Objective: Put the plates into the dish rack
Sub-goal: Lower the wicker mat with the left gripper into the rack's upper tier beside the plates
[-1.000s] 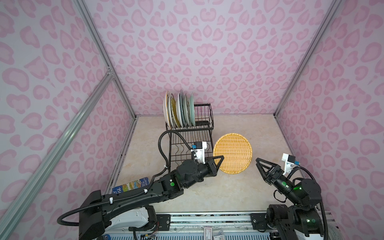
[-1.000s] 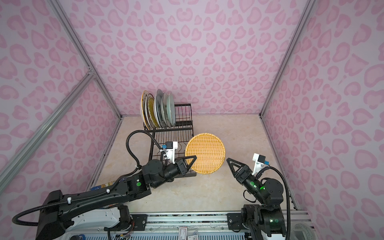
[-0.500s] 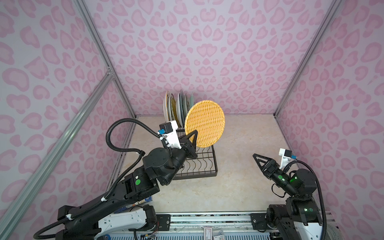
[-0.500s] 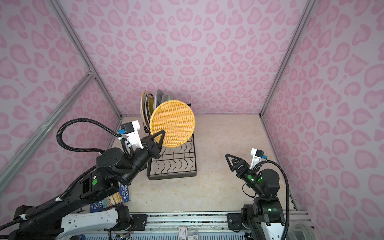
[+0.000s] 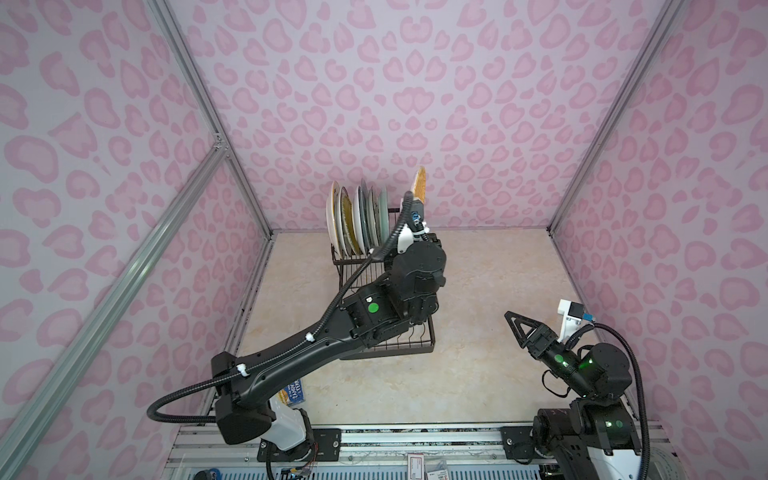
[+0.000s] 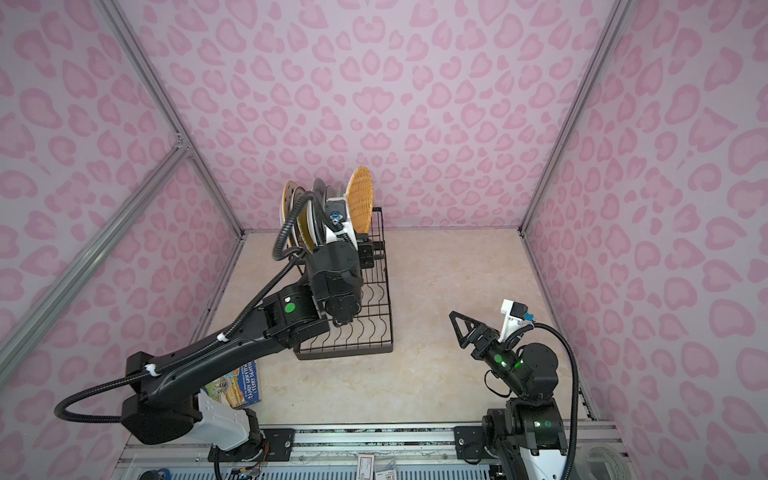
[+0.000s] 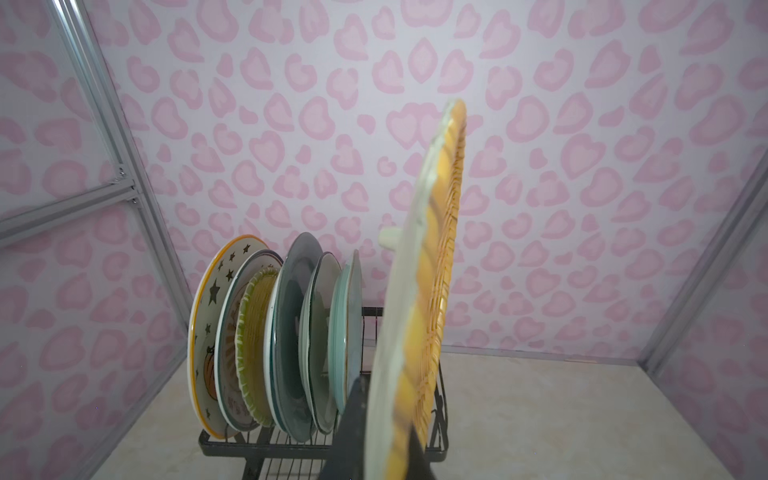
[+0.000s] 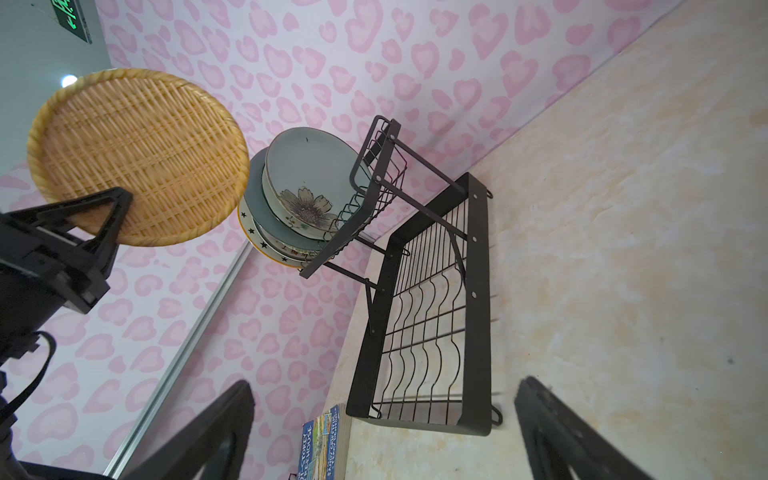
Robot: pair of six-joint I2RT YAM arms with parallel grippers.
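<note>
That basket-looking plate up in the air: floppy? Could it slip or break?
Probably stiff: the woven plate stays upright, pinched only at its rim by the left tool, without sagging. Its smooth pale back suggests glazed ceramic, so likely slippery and breakable.

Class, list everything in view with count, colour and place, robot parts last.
table: one, beige
dish rack: one, black wire, on the table
racked plates: at least six, white, green-yellow, grey-blue, pale blue, standing in the raised tier
woven-look plate: one, orange-yellow, held on edge above the raised tier
book: one, blue printed, at the table's near left edge
left gripper: black, shut on the woven-look plate
right gripper: black, open, empty, right of the rack
</note>
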